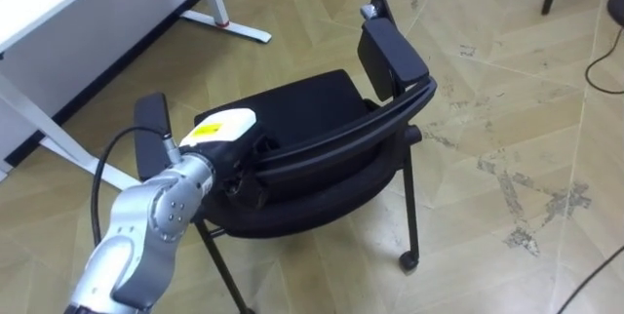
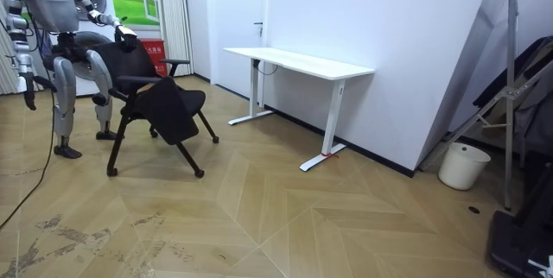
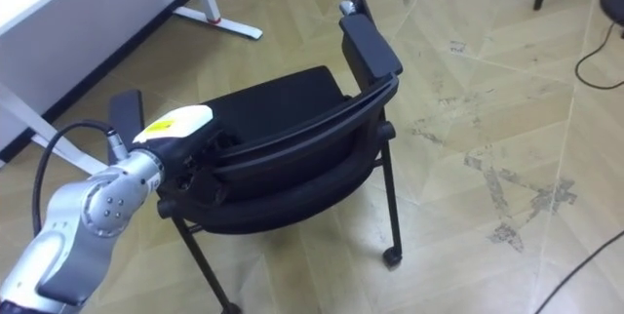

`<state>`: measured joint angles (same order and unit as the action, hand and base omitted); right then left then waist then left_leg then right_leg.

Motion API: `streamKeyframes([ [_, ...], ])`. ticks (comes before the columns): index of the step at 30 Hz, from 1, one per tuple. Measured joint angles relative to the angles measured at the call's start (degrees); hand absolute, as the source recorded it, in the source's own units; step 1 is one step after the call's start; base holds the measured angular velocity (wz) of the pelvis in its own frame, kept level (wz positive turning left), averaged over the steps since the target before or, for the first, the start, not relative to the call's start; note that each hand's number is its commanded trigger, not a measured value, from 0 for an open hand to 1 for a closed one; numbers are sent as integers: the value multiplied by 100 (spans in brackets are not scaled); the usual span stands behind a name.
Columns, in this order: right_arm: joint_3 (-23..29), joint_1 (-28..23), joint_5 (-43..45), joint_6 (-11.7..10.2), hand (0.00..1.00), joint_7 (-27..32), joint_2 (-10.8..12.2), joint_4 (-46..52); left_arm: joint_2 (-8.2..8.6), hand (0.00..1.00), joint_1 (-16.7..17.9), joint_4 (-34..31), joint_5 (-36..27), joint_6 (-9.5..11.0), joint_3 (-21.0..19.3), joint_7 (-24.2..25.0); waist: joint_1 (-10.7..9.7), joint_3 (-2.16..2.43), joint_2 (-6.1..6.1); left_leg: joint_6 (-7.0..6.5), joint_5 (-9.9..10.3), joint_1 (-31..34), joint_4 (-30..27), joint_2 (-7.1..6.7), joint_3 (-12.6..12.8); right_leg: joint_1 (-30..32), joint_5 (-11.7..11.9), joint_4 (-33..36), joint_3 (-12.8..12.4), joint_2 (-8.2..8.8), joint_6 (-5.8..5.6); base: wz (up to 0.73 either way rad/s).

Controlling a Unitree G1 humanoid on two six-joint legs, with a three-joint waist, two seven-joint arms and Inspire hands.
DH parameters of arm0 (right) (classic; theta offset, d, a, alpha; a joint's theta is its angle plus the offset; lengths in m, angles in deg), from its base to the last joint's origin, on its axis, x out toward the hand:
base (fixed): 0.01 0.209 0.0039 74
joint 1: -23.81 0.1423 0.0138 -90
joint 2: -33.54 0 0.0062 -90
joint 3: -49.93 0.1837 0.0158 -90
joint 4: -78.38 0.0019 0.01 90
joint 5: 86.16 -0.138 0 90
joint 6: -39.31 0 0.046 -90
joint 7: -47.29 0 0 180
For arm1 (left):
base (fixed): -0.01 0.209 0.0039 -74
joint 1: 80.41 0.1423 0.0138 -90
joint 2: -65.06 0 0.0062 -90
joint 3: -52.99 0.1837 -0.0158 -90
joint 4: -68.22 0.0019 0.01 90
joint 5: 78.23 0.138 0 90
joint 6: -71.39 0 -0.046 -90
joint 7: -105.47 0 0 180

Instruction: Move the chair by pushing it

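A black chair (image 1: 302,109) on castors stands in front of me on the wooden floor, its curved backrest (image 1: 341,138) nearest to me and an armrest (image 1: 390,49) on each side. My left hand (image 1: 222,129) rests on the left end of the backrest's top edge, dark fingers curled over it. In the room view I stand behind the chair (image 2: 164,105) at the room view's left, left hand (image 2: 126,36) on the backrest, right hand (image 2: 28,99) hanging at my side.
A white desk (image 1: 58,2) with white legs (image 1: 222,12) stands beyond the chair to my left; the room view shows this desk (image 2: 298,60) against the wall. A white bin (image 2: 464,164) and a folded rack (image 2: 510,97) stand at the room view's right. Dark cables (image 1: 604,60) lie on the floor.
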<state>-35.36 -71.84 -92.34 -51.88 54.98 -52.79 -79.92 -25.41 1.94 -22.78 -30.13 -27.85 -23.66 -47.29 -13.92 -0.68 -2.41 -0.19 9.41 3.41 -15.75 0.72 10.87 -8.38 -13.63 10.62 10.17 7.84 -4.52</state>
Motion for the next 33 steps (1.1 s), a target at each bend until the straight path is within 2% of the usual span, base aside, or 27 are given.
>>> streamKeyframes([
  [6,22,5,1173,7,0,387,-66,-35,-1,100,3,117,-39,0,42,-180,-1,-7,13,0,0,-52,9,-13,-20,-64,0,-3,19,4,0,1],
  [8,23,8,1529,11,0,547,-114,-33,-2,100,4,149,-31,11,42,-213,-3,-22,60,-1,-1,-48,15,-15,-33,-68,0,-1,55,5,0,3],
  [9,20,10,1734,15,0,664,-148,-25,-10,100,2,158,-35,27,42,-250,-1,14,39,-1,-1,-16,-3,-15,-54,-65,0,3,103,6,0,7],
  [13,161,23,2881,118,0,902,-315,380,-76,100,-34,156,-85,131,37,-317,24,4,82,-9,4,104,-98,-16,-66,-13,0,22,119,9,0,3],
  [14,164,24,3240,139,0,926,-393,661,-99,100,-52,148,-74,134,36,-311,38,14,96,-10,5,134,-111,-12,-57,51,0,26,118,11,-1,-5],
  [19,178,55,4381,147,0,889,-698,2217,-306,100,-126,116,-131,219,12,-277,123,18,99,-17,10,282,-190,51,-4,233,1,119,84,-15,1,-8],
  [22,177,2,5148,154,0,737,-871,3535,-583,100,-127,19,-287,358,10,-134,182,21,106,-17,10,305,-189,55,17,241,4,125,99,-8,4,-2],
  [24,158,13,5681,51,0,703,-1081,4375,-838,100,-127,-23,-466,522,25,-42,219,25,150,-16,10,289,-176,44,7,231,4,130,102,-6,4,5],
  [27,203,16,6003,-7,0,708,-1300,5239,-1073,100,-127,-65,-539,710,41,29,348,37,250,-15,9,257,-147,39,7,232,4,101,99,-6,4,1],
  [29,207,30,6034,-8,0,709,-1306,5660,-1164,100,-126,-64,-577,774,47,62,418,31,299,-11,7,167,-60,32,6,183,4,103,115,-5,4,0],
  [33,151,79,6025,6,0,566,-1316,6435,-1184,100,-127,-65,-624,934,56,63,605,31,313,-11,6,157,-38,10,0,195,6,96,85,9,5,0],
])
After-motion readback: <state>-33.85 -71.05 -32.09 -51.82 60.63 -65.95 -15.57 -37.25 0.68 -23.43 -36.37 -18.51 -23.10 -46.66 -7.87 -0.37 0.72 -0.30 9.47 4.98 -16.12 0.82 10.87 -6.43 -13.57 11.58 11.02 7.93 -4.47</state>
